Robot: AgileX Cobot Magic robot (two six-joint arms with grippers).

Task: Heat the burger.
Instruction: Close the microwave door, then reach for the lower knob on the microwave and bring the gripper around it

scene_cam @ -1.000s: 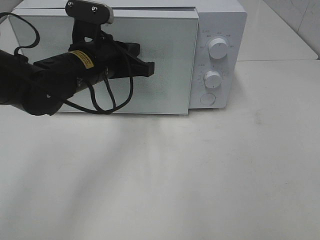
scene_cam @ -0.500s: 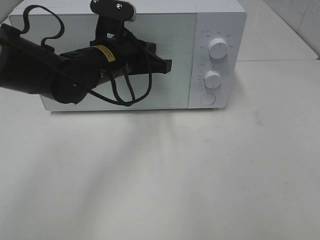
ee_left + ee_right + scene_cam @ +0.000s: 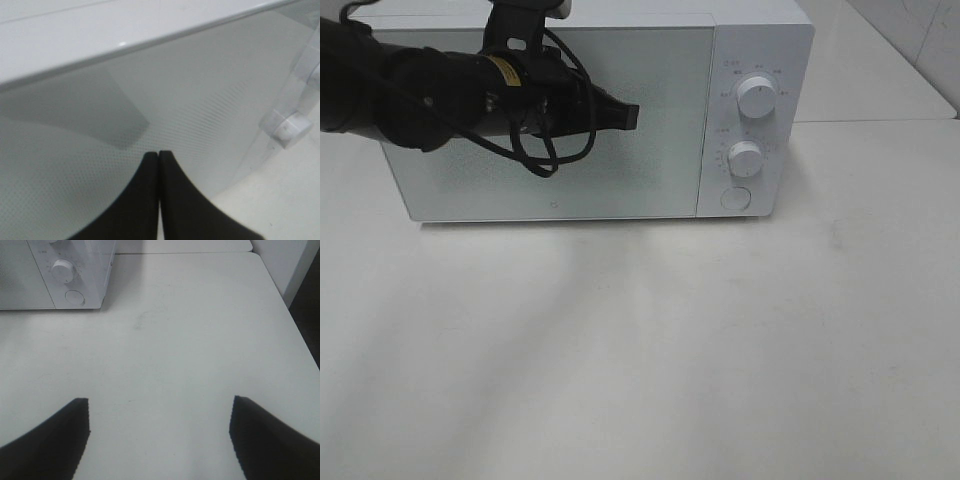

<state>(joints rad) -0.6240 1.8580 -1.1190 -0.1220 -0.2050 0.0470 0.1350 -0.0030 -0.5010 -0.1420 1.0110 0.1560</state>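
Burger: not visible in any view, so can't say where it is. Microwave (image 3: 760,40) at far side of white table (image 3: 670,350), with door (image 3: 660,170) closed flush against the front. Controls at right end of the front: upper knob (image 3: 756,97), lower knob (image 3: 745,158) just below it, round button (image 3: 735,198) at the bottom. Left arm (image 3: 400,85) reaching in from the left across the upper half of the door, black cable (image 3: 548,162) looped beneath it. Left gripper (image 3: 632,115) pressed together with nothing pinched, tips pointing right, right of the door's centre and short of the control panel. Same gripper (image 3: 159,155) in the wrist view: both fingers (image 3: 140,200) flat against each other, close in front of the dotted door glass; can't tell whether touching it. Right gripper (image 3: 160,401) spread wide, empty, over bare tabletop on the right side of the scene, well apart from the microwave (image 3: 30,275). Beyond it in that wrist view, only the control end of the oven: lower knob (image 3: 63,270) and round button (image 3: 75,297).
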